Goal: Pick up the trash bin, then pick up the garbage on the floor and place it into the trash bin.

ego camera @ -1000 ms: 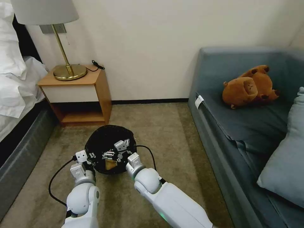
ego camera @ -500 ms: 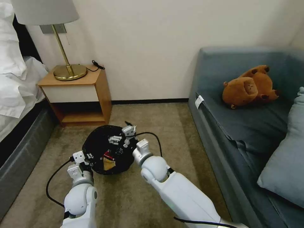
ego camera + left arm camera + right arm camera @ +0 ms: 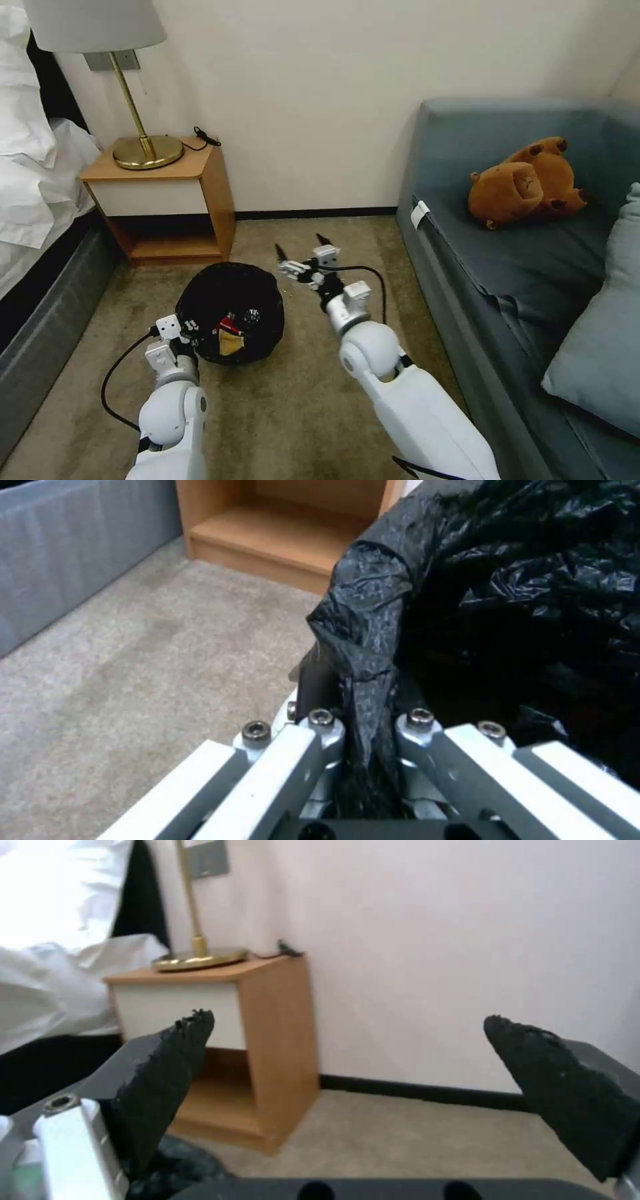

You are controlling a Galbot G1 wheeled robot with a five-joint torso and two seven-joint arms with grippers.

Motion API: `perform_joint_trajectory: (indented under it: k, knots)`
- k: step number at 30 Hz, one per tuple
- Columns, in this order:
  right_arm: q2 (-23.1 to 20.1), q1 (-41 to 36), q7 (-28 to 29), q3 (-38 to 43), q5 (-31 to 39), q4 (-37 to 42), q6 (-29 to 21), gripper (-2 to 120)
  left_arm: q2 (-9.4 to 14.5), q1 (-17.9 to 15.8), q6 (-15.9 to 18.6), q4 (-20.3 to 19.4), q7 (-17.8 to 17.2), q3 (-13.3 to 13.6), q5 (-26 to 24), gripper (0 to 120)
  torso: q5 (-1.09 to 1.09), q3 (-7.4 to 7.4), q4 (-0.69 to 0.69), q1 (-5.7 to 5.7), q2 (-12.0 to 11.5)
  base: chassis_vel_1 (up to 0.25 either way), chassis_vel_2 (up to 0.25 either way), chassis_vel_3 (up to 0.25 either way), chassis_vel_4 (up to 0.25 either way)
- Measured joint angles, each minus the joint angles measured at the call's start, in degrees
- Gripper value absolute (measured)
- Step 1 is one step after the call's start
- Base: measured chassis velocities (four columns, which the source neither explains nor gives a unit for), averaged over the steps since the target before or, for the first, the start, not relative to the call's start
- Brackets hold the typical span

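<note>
The trash bin (image 3: pixel 230 300), lined with a crinkled black bag (image 3: pixel 520 605), is low over the beige carpet floor (image 3: pixel 313 407) in front of me. My left gripper (image 3: pixel 185 330) is shut on the bin's near-left rim, and the left wrist view shows its fingers (image 3: pixel 320 730) pinching a fold of the bag. Inside the bin lie a red-and-white packet (image 3: pixel 229 325) and a tan-yellow piece of garbage (image 3: pixel 231 343). My right gripper (image 3: pixel 300 247) hovers open and holding nothing, just right of the bin and beyond it. Its black pads (image 3: pixel 167 1075) stand wide apart.
A wooden nightstand (image 3: pixel 167 200) with a brass lamp (image 3: pixel 143 150) stands behind the bin against the wall. A bed (image 3: pixel 33 200) runs along the left. A blue-grey sofa (image 3: pixel 520 267) with a brown plush toy (image 3: pixel 527 183) and a pillow (image 3: pixel 600 347) closes off the right.
My right gripper has come up out of the bin and swung right and away toward the wall, open. The left gripper has kept its hold on the rim.
</note>
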Motion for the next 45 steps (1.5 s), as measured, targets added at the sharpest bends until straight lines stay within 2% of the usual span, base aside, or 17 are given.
perform_joint_trajectory:
  k: [11,13,15,20,24,30,35,45]
  knots:
    - [1.1,-3.71,-0.87,5.19,-3.05,0.74,1.17,100,0.0,0.21,0.54,-1.96,0.03,-0.83,-1.59,3,0.0,0.0,0.01,0.0,0.0,0.0,0.0,0.0,0.0]
    - [1.37,-4.11,-0.84,5.72,-3.33,-0.51,2.88,100,0.0,0.43,0.63,-2.43,0.03,-0.94,-1.85,3,0.0,0.0,0.0,0.0,0.0,0.0,0.0,0.0,0.0]
    - [1.79,-4.81,0.0,5.91,-1.98,-3.39,6.84,100,0.0,1.05,0.61,-3.05,0.42,-1.21,-2.06,3,0.01,0.0,0.01,0.0,0.0,0.0,0.0,0.0,0.0]
    - [2.42,-5.89,0.06,6.79,-2.07,-5.57,8.81,100,0.0,1.42,0.52,-3.36,0.83,-1.48,-2.44,3,0.0,0.0,0.01,0.0,0.0,0.0,0.0,0.0,0.0]
    - [3.1,-7.09,-3.75,9.2,-4.08,-8.98,10.74,100,0.0,1.4,0.71,-3.67,0.88,-1.61,-3.59,3,0.0,0.0,0.0,0.0,0.0,0.0,0.0,0.0,0.0]
    - [3.84,-7.4,-4.21,10.5,-4.43,-12.13,12.5,100,0.0,1.3,1.03,-3.78,0.75,-1.66,-4.25,3,0.0,0.0,0.01,0.0,0.0,0.0,0.0,0.0,0.0]
    - [5.3,-7.27,-4.14,12.22,-10.19,-17.64,18.35,100,0.0,0.5,1.54,-3.95,0.56,-2.19,-4.81,3,0.0,0.0,0.01,0.0,0.0,0.0,0.0,0.0,0.0]
    - [5.64,-7.2,-2.96,13.05,-10.25,-19.77,19.41,100,0.0,-1.15,3.0,-3.52,-0.24,-2.98,-7.25,3,0.0,0.0,0.01,0.0,0.0,0.0,0.0,0.0,0.0]
